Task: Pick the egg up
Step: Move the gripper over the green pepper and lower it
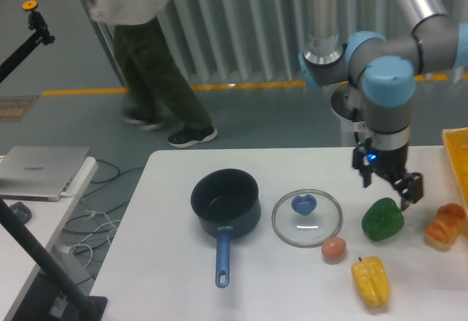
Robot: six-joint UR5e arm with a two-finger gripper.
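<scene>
The egg is a small light brown oval lying on the white table, just below the rim of a glass lid and left of the yellow pepper. My gripper hangs above the table to the upper right of the egg, over the green pepper's top edge. Its two dark fingers stand apart with nothing between them, so it is open. The egg is well apart from the gripper.
A dark blue pot with a blue handle sits left of a glass lid. A green pepper, a yellow pepper and an orange bread-like lump lie to the right. A person walks behind the table.
</scene>
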